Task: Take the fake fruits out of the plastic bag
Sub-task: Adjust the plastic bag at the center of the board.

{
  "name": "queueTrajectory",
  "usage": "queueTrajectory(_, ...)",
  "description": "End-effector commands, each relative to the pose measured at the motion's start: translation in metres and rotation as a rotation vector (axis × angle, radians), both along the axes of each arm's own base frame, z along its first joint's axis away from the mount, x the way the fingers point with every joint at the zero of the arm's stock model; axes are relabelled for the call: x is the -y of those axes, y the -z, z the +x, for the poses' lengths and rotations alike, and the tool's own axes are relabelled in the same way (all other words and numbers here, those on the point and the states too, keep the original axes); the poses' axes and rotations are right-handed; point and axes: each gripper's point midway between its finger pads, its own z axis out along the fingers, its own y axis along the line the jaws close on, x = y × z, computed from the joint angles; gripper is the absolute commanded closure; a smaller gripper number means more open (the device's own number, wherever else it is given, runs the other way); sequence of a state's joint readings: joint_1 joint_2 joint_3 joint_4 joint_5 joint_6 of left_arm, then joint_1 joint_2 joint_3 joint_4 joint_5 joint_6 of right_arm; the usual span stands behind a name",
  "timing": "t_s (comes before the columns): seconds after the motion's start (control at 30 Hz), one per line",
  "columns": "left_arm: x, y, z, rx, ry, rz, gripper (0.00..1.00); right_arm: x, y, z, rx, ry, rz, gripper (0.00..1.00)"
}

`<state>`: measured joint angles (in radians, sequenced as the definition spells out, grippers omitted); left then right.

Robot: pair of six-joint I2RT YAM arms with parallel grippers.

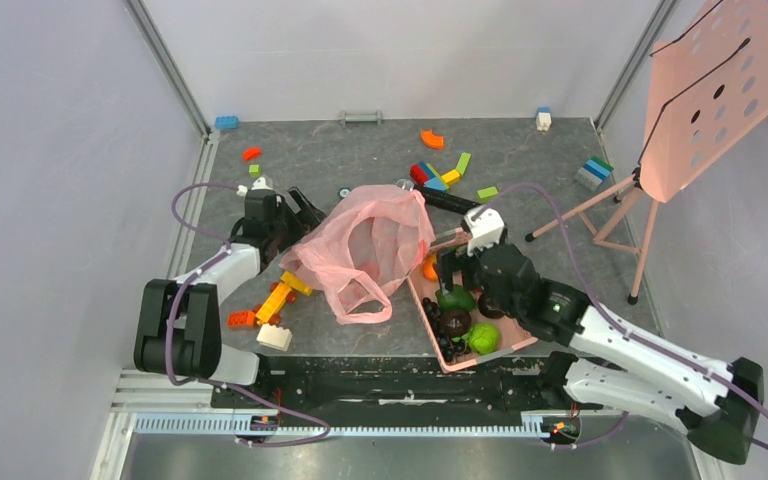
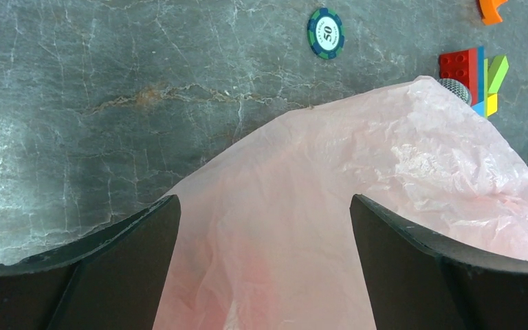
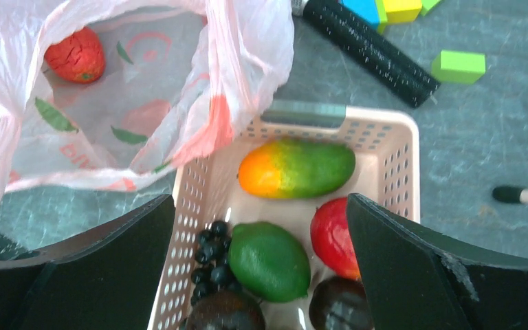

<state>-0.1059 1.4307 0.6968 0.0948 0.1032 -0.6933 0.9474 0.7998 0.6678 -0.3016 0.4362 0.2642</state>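
Note:
The pink plastic bag lies crumpled in the middle of the table, its mouth toward the basket. In the right wrist view a red textured fruit lies inside the bag. My left gripper is open at the bag's left edge, and the bag's film lies between its fingers without being pinched. My right gripper is open and empty above the pink slotted basket. The basket holds a lime-green bumpy fruit, a smooth green fruit, a red fruit, the mango and the grapes.
Toy bricks lie scattered at the back and beside the left arm. A black cylinder lies behind the basket, and a poker chip lies beyond the bag. A pink perforated stand is at the right.

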Motion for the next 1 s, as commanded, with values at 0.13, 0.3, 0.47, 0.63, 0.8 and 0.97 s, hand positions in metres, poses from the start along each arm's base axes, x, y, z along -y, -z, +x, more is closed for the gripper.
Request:
queueTrajectory(0.13, -0.002, -0.033, -0.002, 0.039, -0.039, -0.036, 0.00, -0.032, -0.050, 0.064, 0.131, -0.005, -0.072, 0.02)
queueTrajectory(0.3, 0.000, -0.048, -0.009, 0.046, -0.027, -0.052, 0.00, -0.058, -0.043, 0.091, 0.106, -0.113, -0.027, 0.02)
queueTrajectory(0.47, -0.002, -0.068, -0.019, 0.078, -0.021, -0.045, 0.00, -0.087, -0.035, 0.105, 0.077, -0.232, -0.033, 0.06)
queueTrajectory(0.63, -0.004, -0.092, -0.029, 0.110, 0.001, -0.018, 0.00, -0.124, -0.051, 0.116, 0.081, -0.343, 0.012, 0.47)
queueTrajectory(0.8, -0.006, -0.123, -0.044, 0.137, 0.052, 0.035, 0.00, -0.148, -0.091, 0.131, 0.158, -0.402, 0.031, 0.78)
queueTrajectory(0.97, -0.018, -0.140, -0.060, 0.158, 0.051, 0.113, 0.00, -0.165, -0.148, 0.136, 0.270, -0.455, 0.100, 0.93)
